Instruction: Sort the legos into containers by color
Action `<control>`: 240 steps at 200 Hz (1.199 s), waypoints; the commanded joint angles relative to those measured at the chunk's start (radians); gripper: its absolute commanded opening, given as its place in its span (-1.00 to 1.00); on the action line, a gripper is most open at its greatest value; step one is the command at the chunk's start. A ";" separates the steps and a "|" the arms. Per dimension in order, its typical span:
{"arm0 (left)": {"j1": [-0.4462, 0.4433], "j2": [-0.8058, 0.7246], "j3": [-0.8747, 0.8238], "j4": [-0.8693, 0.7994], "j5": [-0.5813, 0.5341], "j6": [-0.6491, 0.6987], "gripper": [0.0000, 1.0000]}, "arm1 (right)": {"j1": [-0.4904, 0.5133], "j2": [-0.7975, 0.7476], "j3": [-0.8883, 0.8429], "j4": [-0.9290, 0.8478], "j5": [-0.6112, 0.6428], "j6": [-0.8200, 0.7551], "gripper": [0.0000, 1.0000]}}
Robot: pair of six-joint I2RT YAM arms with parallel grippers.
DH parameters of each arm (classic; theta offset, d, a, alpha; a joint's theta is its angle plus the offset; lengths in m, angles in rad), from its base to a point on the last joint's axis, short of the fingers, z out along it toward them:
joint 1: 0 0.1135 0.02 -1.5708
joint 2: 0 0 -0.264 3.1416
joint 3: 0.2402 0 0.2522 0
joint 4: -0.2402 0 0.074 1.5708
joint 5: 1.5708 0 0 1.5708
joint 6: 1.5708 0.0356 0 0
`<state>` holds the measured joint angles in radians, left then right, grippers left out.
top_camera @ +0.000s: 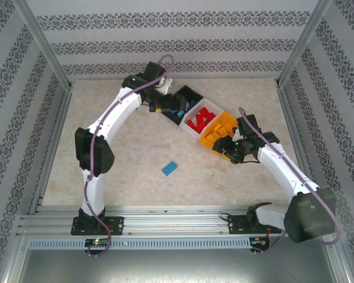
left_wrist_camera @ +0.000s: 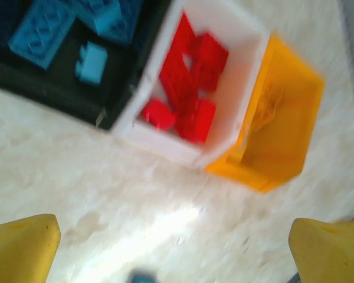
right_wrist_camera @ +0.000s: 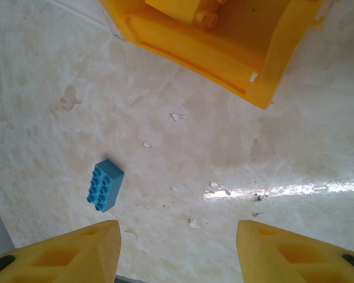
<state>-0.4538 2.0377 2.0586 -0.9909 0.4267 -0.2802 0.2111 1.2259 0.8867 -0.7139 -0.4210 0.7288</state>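
Left gripper, jaws apart and empty, should centre over the loose blue brick (right_wrist_camera: 105, 184) before closing; right gripper likewise gapes empty

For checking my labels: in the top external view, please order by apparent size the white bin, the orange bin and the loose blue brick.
1. White bin and orange bin: look alike, not ranked.
2. Blue brick: clearly smallest.

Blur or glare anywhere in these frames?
Left wrist: motion-blurred, the edges of the white plastic bin and the orange plastic bin smeared. Right wrist: sharp, the small blue studded brick crisp, a glare streak on the pale marbled tabletop. Top external: evenly lit, no glare.
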 commanded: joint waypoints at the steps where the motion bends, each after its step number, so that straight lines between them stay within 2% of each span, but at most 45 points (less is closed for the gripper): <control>1: -0.084 -0.078 -0.164 -0.093 -0.194 0.228 1.00 | -0.012 0.002 0.017 -0.021 -0.019 -0.017 0.09; 14: -0.134 -0.113 -0.252 -0.077 -0.265 0.265 1.00 | -0.011 0.004 0.017 -0.019 -0.023 -0.015 0.09; 35: -0.190 -0.139 -0.368 -0.045 -0.308 0.271 0.97 | -0.011 0.011 0.020 -0.015 -0.031 -0.012 0.10; 56: -0.227 -0.149 -0.460 -0.004 -0.322 0.264 0.92 | -0.010 0.015 0.023 -0.013 -0.039 -0.009 0.09; 90: -0.280 -0.114 -0.520 0.003 -0.346 0.259 0.84 | -0.010 0.009 0.005 0.000 -0.044 -0.001 0.10; 201: -0.330 -0.049 -0.630 0.079 -0.310 0.189 0.41 | -0.010 -0.037 -0.045 -0.001 -0.038 0.015 0.10; 240: -0.332 -0.051 -0.684 0.114 -0.328 0.163 0.34 | -0.009 -0.054 -0.054 0.004 -0.039 0.033 0.10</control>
<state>-0.7723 1.9823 1.3991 -0.9161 0.1146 -0.0891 0.2111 1.1942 0.8455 -0.7094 -0.4545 0.7383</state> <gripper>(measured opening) 0.677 0.549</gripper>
